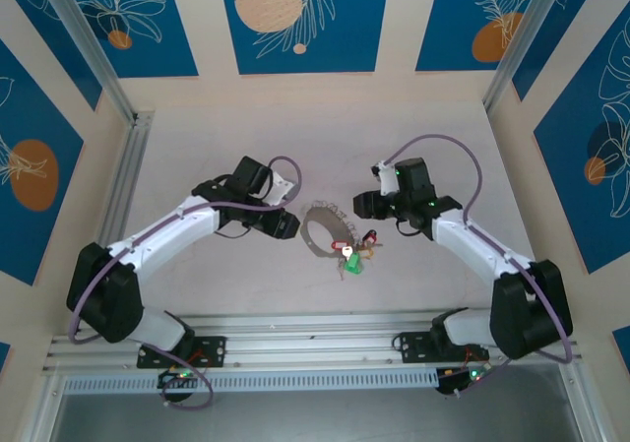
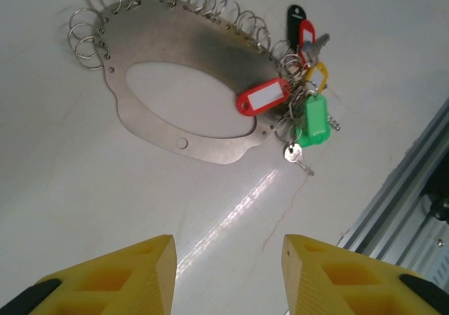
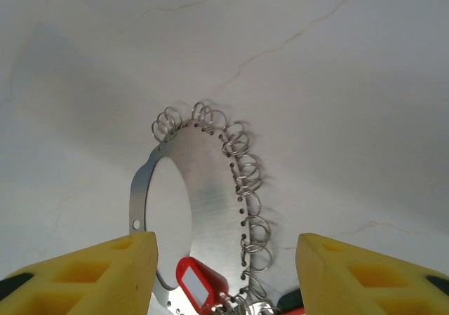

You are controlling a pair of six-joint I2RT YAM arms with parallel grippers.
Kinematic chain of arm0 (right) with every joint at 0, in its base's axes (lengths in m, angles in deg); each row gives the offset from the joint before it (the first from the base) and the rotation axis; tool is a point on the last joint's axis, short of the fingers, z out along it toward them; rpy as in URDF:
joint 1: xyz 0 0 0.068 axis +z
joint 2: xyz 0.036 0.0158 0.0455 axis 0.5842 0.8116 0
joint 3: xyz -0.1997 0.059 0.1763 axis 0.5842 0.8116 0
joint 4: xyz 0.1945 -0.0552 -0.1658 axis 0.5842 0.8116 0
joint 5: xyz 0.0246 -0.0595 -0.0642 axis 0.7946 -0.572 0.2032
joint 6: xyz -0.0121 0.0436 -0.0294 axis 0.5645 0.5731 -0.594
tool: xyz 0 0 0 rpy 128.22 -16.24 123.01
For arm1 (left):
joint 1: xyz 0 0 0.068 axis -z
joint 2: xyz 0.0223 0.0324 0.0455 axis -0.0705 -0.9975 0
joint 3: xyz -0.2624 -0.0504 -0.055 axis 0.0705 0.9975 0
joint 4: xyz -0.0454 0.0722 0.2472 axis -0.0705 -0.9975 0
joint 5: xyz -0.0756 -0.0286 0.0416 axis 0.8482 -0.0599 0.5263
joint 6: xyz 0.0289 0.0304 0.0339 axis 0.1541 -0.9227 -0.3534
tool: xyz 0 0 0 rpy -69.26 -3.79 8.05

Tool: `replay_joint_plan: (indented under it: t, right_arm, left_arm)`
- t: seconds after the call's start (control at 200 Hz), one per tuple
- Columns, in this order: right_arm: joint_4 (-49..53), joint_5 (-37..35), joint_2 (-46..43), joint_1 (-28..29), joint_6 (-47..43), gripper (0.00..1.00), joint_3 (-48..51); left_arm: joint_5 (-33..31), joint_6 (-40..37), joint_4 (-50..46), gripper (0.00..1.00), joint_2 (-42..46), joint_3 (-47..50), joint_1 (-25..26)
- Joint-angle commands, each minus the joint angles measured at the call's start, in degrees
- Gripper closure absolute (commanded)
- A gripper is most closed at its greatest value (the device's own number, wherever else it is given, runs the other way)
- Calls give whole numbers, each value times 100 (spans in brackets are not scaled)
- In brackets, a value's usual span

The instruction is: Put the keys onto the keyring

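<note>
Blue panels with orange discs wall a pale counter. On it the keyring lies flat between the two grippers. It is a grey metal oval with an oval hole, fringed along one rim with small wire rings.

The keys bunch at the keyring's end nearer the arm bases, just off its edge and closer to the right gripper than to the left gripper.

From above, both grippers point at the keyring from opposite sides, near it but apart from it.

The left wrist view gives the keys in detail. They sit ahead of the left gripper and to its right, hung on rings at the keyring's far right end. Their tags are black, red, yellow and green. A red-framed tag with a white label lies over the metal. One small silver key rests on the counter nearest the gripper. A rail crosses the lower right corner.

The right wrist view shows the keyring straight ahead of the right gripper. The ringed rim runs down its right side, and the red-framed tag sits at the near end, level with the fingertips.

Both grippers stand open. Their yellow fingers are spread with nothing between them, and the right's fingers look the same.
</note>
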State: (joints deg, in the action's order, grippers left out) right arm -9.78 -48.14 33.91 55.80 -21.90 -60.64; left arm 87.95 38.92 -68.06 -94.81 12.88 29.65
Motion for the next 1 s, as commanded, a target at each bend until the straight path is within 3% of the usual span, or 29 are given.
replay_joint_plan:
  t: [0.0, 0.59, 0.995]
  right_arm:
    - [637, 256, 300, 137, -248, 45, -223]
    - [1354, 218, 1946, 341, -496, 51, -932]
    - [1766, 241, 2071, 324, -377, 52, -930]
  left_arm:
    - [396, 64, 335, 56, 273, 172, -83]
    - [980, 45, 808, 54, 602, 517, -319]
    - [1280, 198, 1036, 54, 701, 528, -387]
